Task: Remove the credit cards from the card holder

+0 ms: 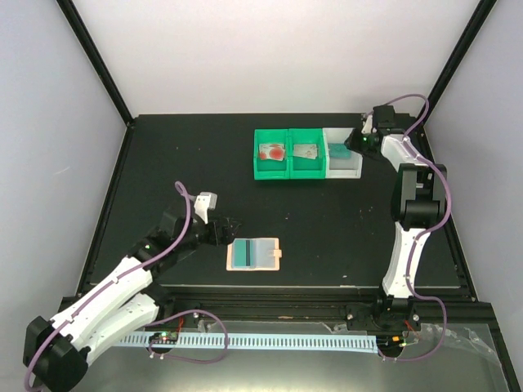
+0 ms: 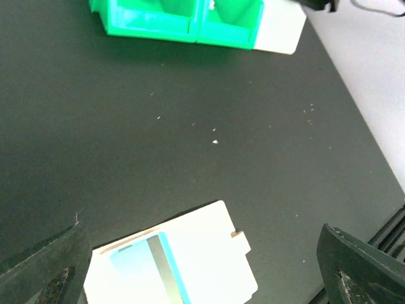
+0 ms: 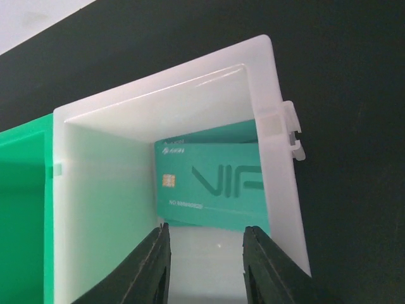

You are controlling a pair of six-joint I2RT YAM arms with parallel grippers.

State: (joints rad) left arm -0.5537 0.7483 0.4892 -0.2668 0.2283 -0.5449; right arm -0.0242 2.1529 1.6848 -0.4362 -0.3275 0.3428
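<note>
The peach card holder [image 1: 263, 255] lies open on the black table, with a teal, dark-striped card [image 1: 242, 254] in its left pocket. In the left wrist view the holder [image 2: 215, 253] and that card [image 2: 142, 269] sit below my wide-open left gripper [image 2: 202, 253], whose fingers [image 2: 44, 266] stand either side. My right gripper [image 3: 207, 231] hangs open over the white bin [image 3: 101, 190]. A teal "VIP" card [image 3: 212, 180] lies loose in that bin just past the tips. A red-blotched card [image 1: 271, 152] and a silver card [image 1: 306, 151] lie in the green bins.
Two green bins [image 1: 288, 167] and the white bin [image 1: 343, 168] stand in a row at the back of the table. My left gripper [image 1: 225, 231] is over the holder. The right arm [image 1: 413, 204] reaches up the right side.
</note>
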